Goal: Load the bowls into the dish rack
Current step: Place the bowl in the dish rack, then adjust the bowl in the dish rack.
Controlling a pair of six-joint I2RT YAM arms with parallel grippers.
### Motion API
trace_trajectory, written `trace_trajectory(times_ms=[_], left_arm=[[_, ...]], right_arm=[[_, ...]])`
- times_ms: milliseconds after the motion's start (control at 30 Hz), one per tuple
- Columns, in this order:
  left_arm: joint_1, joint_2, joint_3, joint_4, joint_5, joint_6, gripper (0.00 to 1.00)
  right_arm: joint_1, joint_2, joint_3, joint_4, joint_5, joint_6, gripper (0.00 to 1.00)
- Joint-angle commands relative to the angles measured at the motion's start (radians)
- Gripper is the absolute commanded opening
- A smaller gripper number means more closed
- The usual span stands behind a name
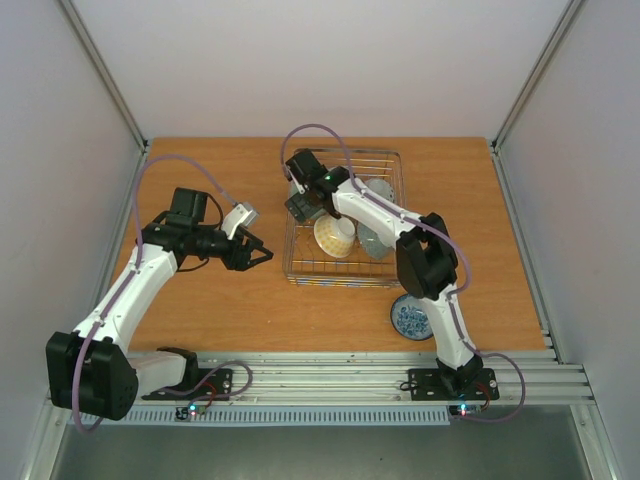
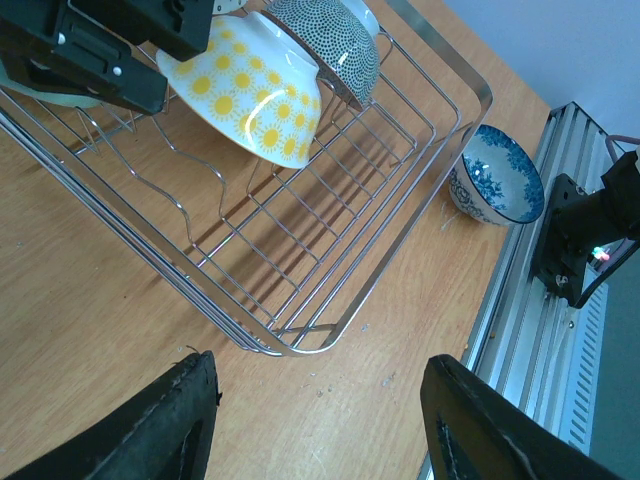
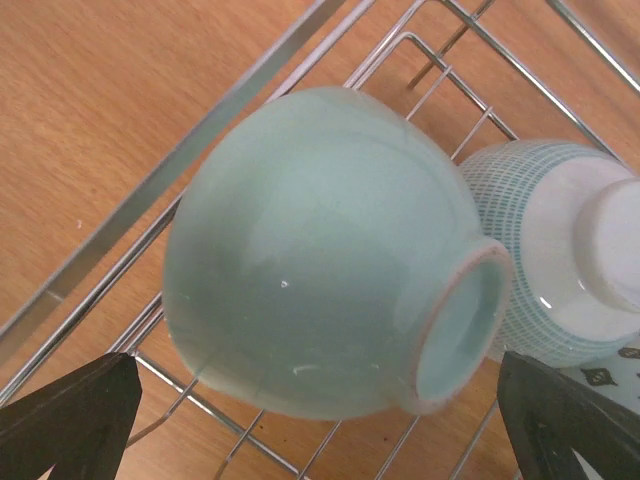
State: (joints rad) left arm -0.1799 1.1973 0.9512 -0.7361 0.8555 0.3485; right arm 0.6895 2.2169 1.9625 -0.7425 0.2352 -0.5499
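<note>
The wire dish rack point(image 1: 392, 215) stands mid-table. In the right wrist view a pale celadon bowl point(image 3: 320, 250) lies on its side on the rack wires point(image 3: 250, 110), beside a white bowl with a fine teal grid point(image 3: 560, 250). My right gripper point(image 3: 320, 425) is open, its fingertips wide on either side of the celadon bowl and not touching it. A yellow-flowered bowl point(image 2: 250, 95) and a dotted bowl point(image 2: 335, 45) also lean in the rack. A blue-patterned bowl point(image 1: 411, 317) sits on the table near the right arm's base. My left gripper point(image 1: 262, 257) hovers open and empty by the rack's near-left corner point(image 2: 300, 345).
The right arm point(image 1: 400, 225) stretches across the rack from the near right. A metal rail point(image 2: 530, 300) runs along the table's near edge, just past the blue-patterned bowl point(image 2: 497, 175). White walls close in the table on three sides.
</note>
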Motion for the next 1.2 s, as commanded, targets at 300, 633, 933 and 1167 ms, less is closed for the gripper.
trace_trajectory(times_ms=[300,633,933,1167], left_arm=[[0.005,-0.030,-0.012,0.022,0.002,0.017,0.56],[0.006,-0.021,-0.014,0.022,0.000,0.018,0.57],[0.007,-0.013,-0.014,0.024,-0.002,0.018,0.57],[0.007,-0.012,-0.014,0.027,-0.003,0.018,0.56]], right_arm=[[-0.052,-0.100,-0.022,0.010,-0.094,0.159,0.99],[-0.229,-0.204,-0.217,0.224,-0.506,0.420,0.96],[-0.268,-0.189,-0.252,0.303,-0.705,0.517,0.95],[-0.266,-0.145,-0.224,0.251,-0.686,0.510,0.91]])
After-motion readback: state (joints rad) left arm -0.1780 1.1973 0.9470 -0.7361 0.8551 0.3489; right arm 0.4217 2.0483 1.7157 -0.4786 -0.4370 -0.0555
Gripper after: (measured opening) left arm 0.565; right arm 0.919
